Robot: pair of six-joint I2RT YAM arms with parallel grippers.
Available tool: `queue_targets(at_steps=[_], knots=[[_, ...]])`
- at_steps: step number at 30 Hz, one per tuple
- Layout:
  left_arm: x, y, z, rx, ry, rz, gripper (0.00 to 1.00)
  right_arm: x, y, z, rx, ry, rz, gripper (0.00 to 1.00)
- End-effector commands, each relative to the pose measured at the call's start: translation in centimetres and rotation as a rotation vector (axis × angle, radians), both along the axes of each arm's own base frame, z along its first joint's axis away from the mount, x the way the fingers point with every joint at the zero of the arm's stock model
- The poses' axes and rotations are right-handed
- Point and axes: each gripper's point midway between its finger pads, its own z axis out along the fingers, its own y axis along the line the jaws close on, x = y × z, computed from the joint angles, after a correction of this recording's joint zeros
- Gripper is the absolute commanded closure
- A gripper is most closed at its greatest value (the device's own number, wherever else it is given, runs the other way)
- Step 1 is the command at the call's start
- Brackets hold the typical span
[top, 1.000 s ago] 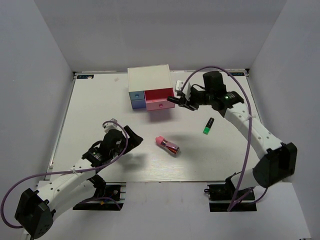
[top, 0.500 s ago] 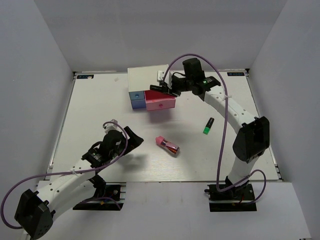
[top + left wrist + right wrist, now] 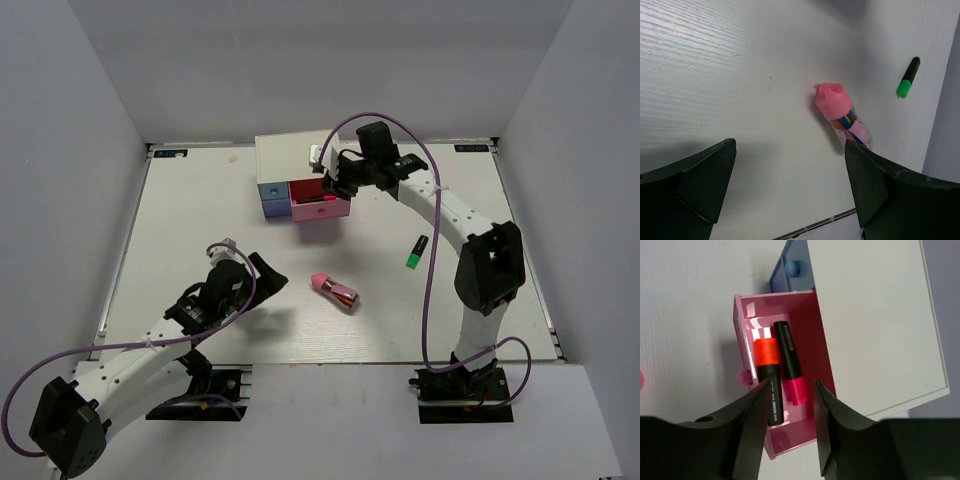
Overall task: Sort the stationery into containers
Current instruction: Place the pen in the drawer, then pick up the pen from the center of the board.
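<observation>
Above the open pink drawer, the right fingers stand spread and empty over the orange marker lying beside the magenta marker, and would best lift straight up clear of its wall, while the left fingers hover wide and empty by the pink-capped tube.

magenta-ended marker: white lettering along the barrel, illegible
orange-ended marker: small white print, illegible
counter corner stickers: dark labels, unreadable
</observation>
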Motion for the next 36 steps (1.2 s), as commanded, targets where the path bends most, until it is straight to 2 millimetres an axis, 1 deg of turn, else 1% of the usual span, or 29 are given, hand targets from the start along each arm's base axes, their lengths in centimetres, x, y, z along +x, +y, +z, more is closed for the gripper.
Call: queue_targets(at_steps=[1,2,3,5,6,7,8,10,11,12,13,15,16,17,18,19,20,21,22,23,24,25,27,29,30,32,33,35,36], knots=[[0.1,-0.5,0.2,-0.015,-0.001,-0.011,0.01,0.4,0.4,5.0,0.079,-0.077,-0.010,0.57],[0.2,-0.5,0.3,-0.020,-0.008,-0.011,0.01,0.0,0.3,6.2,0.097,-0.090,-0.004,0.66],[0.1,-0.7,0.4,-0.024,-0.005,-0.018,0.01,-0.3,-0.2,6.9,0.103,-0.090,-0.007,0.85],[0.1,-0.6,0.1,-0.024,-0.005,-0.018,0.01,-1.1,-0.7,7.3,0.108,-0.090,0.005,1.00],[0.2,-0.7,0.1,-0.024,-0.005,-0.018,0.01,-2.0,-1.3,8.1,0.108,-0.108,0.013,1.00],[0.2,-0.9,0.0,-0.033,-0.008,-0.026,0.01,-2.6,-1.7,7.8,0.091,-0.109,0.026,1.00],[0.2,-1.1,0.2,-0.044,-0.013,-0.033,0.05,-3.3,-2.3,7.8,0.087,-0.111,0.031,1.00],[0.2,-1.4,0.3,-0.059,-0.023,-0.043,0.12,-4.7,-3.6,6.4,0.034,-0.095,0.052,1.00],[0.3,-1.8,0.3,-0.068,-0.034,-0.061,0.18,-5.2,-4.5,6.5,0.022,-0.096,0.048,1.00],[0.5,-1.9,0.6,-0.076,-0.045,-0.062,0.37,-6.1,-5.4,4.9,-0.013,-0.084,0.050,1.00],[0.3,-2.0,0.4,-0.082,-0.041,-0.072,0.47,-6.8,-6.3,4.8,-0.034,-0.076,0.041,1.00],[0.3,-2.2,0.4,-0.081,-0.045,-0.085,0.67,-8.0,-8.7,1.1,-0.118,-0.015,0.008,0.89],[0.3,-2.2,0.4,-0.072,-0.050,-0.092,0.67,-8.6,-9.8,2.3,-0.122,-0.068,0.002,0.83],[0.1,-2.3,0.1,-0.071,-0.037,-0.100,0.67,-9.4,-10.8,0.2,-0.154,-0.038,-0.004,0.68],[0.3,-2.4,0.3,-0.077,-0.046,-0.101,0.63,-9.9,-12.3,-1.8,-0.217,-0.035,-0.022,0.61],[0.1,-2.5,0.0,-0.076,-0.034,-0.108,0.57,-10.9,-13.6,-2.2,-0.243,-0.067,-0.018,0.56],[0.3,-2.6,-0.1,-0.075,-0.033,-0.108,0.49,-11.1,-14.7,-3.1,-0.284,-0.082,-0.009,0.48],[0.3,-2.8,-0.1,-0.081,-0.033,-0.116,0.43,-12.5,-16.2,-5.7,-0.339,-0.049,-0.012,0.45],[0.3,-2.8,-0.4,-0.074,-0.022,-0.115,0.34,-12.3,-17.6,-6.1,-0.382,-0.084,-0.019,0.43],[0.6,-3.0,-0.1,-0.078,-0.029,-0.115,0.33,-12.5,-18.4,-6.7,-0.423,-0.114,0.004,0.43],[0.5,-3.2,-0.8,-0.065,-0.013,-0.133,0.33,-12.8,-19.1,-7.5,-0.449,-0.111,0.016,0.42],[0.6,-3.6,-0.6,-0.072,-0.011,-0.143,0.31,-13.7,-20.2,-9.5,-0.500,-0.117,0.069,0.40],[1.0,-4.1,-0.1,-0.070,-0.013,-0.161,0.31,-14.4,-21.3,-11.0,-0.531,-0.108,0.094,0.40],[1.0,-4.3,-0.7,-0.052,0.014,-0.174,0.30,-14.7,-21.6,-11.9,-0.550,-0.117,0.158,0.39],[1.0,-4.5,-0.5,-0.045,0.015,-0.188,0.30,-14.8,-21.9,-12.2,-0.558,-0.108,0.172,0.39],[1.1,-4.5,-0.6,-0.032,0.023,-0.193,0.30,-14.5,-22.1,-12.7,-0.579,-0.115,0.219,0.34],[1.1,-4.5,-0.6,-0.032,0.023,-0.194,0.30,-14.2,-21.9,-12.6,-0.601,-0.166,0.287,0.34],[0.9,-4.4,-0.8,-0.026,0.032,-0.193,0.30,-13.9,-22.4,-13.3,-0.636,-0.159,0.351,0.22],[0.7,-4.3,-0.8,-0.030,0.027,-0.193,0.30,-13.9,-22.7,-13.9,-0.647,-0.140,0.361,0.22]])
